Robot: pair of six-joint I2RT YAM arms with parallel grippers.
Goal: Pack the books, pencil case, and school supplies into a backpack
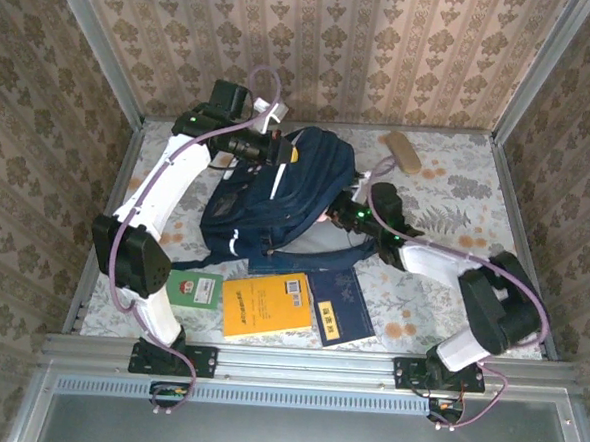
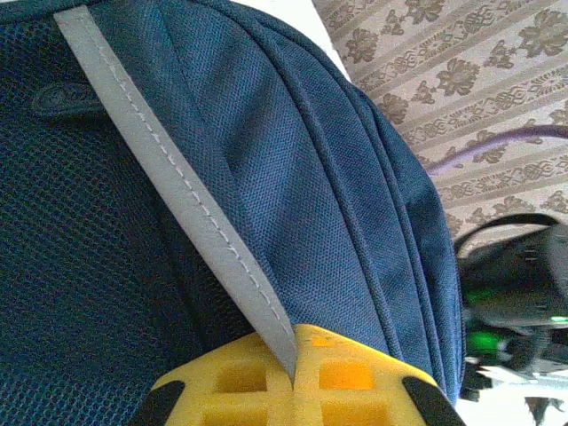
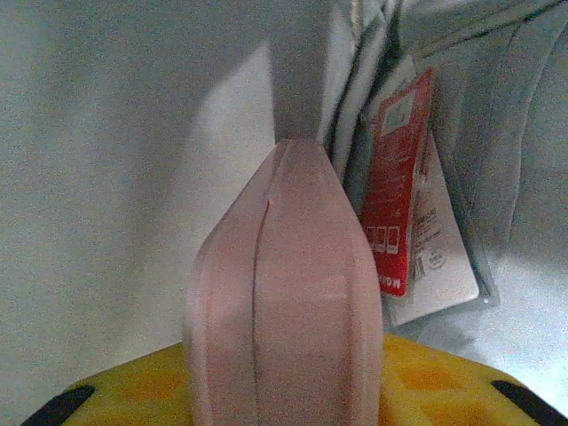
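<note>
The navy backpack (image 1: 277, 195) lies mid-table, and its fabric (image 2: 337, 195) fills the left wrist view. My left gripper (image 1: 284, 152) (image 2: 293, 377) is shut on the backpack's grey strip (image 2: 177, 177) at its far top edge. My right gripper (image 1: 340, 216) (image 3: 284, 390) reaches into the backpack's right side, shut on a pale pink thing (image 3: 284, 293) that stands between its yellow fingers. Inside the pale lining (image 3: 106, 177) a flat red pack (image 3: 395, 195) leans against a white printed packet (image 3: 435, 266). The pencil case is in my right gripper.
Near the front edge lie a green-and-white book (image 1: 195, 286), an orange-yellow book (image 1: 266, 305) and a navy book (image 1: 340, 306). A tan oblong thing (image 1: 401, 150) sits at the back right. Wallpapered walls enclose the table on three sides.
</note>
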